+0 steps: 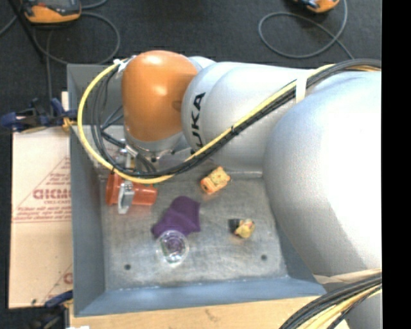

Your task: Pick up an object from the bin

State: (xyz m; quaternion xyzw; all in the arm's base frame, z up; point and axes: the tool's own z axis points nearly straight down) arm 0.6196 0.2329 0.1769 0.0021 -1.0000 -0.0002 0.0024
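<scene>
Reaching Low at the Bin's Left Side

Gripper (126, 191) sits by the left wall of the bin (85, 257), against an orange object (145, 195); open or closed, I cannot tell. Rightward lie a clear round piece (172, 248), purple cloth (180, 215), yellow-orange block (215, 180) and small yellow-black piece (243, 227).

Dark floor (192, 29); black cables (262, 31) looping across; orange devices (54, 11) at top edge.

An orange blocky thing (142, 195) is lying near the bin's (87, 244) left wall; a crumpled purple cloth (180, 215) is touching a clear cup (172, 247).
</scene>
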